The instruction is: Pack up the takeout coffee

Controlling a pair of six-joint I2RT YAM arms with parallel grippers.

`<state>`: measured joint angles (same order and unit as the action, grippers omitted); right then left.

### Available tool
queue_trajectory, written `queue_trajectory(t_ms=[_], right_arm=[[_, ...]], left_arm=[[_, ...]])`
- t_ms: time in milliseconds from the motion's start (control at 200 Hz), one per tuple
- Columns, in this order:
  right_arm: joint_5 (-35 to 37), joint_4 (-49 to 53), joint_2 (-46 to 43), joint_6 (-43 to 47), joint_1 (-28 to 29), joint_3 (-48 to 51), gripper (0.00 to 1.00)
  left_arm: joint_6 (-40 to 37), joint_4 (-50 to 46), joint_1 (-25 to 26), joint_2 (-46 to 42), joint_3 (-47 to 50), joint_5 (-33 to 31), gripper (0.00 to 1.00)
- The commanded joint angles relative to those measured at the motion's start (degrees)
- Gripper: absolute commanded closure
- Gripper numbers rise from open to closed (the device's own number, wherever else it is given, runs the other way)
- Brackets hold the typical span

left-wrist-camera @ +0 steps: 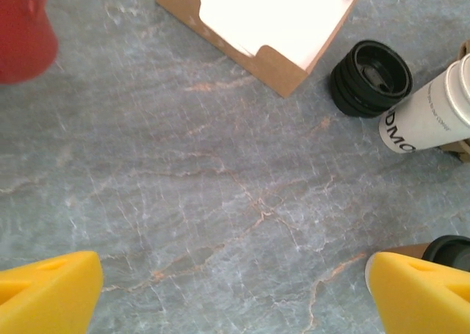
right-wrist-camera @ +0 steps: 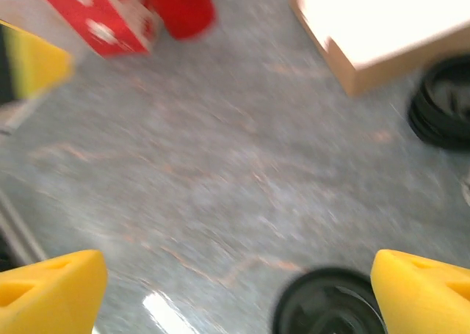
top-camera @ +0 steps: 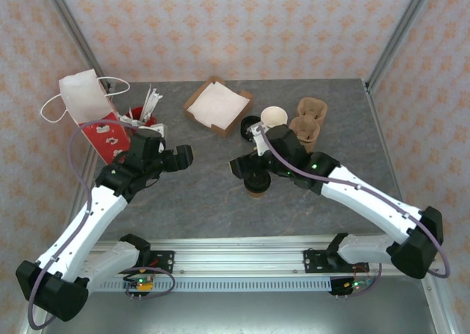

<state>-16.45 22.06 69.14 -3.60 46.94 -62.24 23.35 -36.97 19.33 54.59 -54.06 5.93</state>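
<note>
Only one piece of writing reads at all: black letters "DMC", cut off at both ends, on the side of the stack of white cups, seen by the left wrist camera. The red and white bag at the far left carries a white pattern but no lettering I can make out.

The takeout coffee stands upright near the middle of the table, just near of the stack of black lids. The right gripper is over it, fingers spread wide, the lid close beside one finger and apart from the other; that view is blurred. The left gripper hangs wide apart too, gripping nothing, above bare stone left of the coffee.

A cardboard box lies beyond. Bare tabletop runs between the two grippers and toward the near edge.
</note>
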Motion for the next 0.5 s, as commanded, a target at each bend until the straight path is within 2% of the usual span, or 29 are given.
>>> queue_trajectory(t_ms=[0, 100, 190, 220, 290, 390, 495], right_arm=[[-7.2, -9.7, 0.7, 1.8, -0.1, 0.0, 0.05], [-2.3, -9.5, 1.8, 0.9, -0.1, -0.7, 0.04], [17.1, -4.7, 2.9, -4.5, -0.1, -2.4, 0.04], [21.3, -2.4, 3.3, -5.0, -0.1, -3.4, 0.03], [24.5, -1.3, 2.7, -4.0, -0.1, -3.2, 0.04], [26.8, -2.3, 0.4, -2.6, -0.4, -1.0, 0.03], [30.8, 1.1, -0.5, -0.9, -1.8, -1.7, 0.03]], left_arm=[[-4.1, -3.4, -0.5, -1.4, -4.7, -6.0, 0.06], [-5.9, -5.5, -0.6, -1.2, -7.8, -9.0, 0.06], [-7.1, -7.1, -0.6, -0.4, -10.4, -11.3, 0.06], [-7.4, -7.6, -0.7, -0.1, -11.3, -12.1, 0.06], [-6.9, -7.8, -0.8, 0.5, -12.8, -12.4, 0.06], [-5.1, -6.1, -0.8, 1.3, -13.3, -9.4, 0.06], [-4.5, -6.1, -0.8, 3.2, -14.8, -9.1, 0.06]])
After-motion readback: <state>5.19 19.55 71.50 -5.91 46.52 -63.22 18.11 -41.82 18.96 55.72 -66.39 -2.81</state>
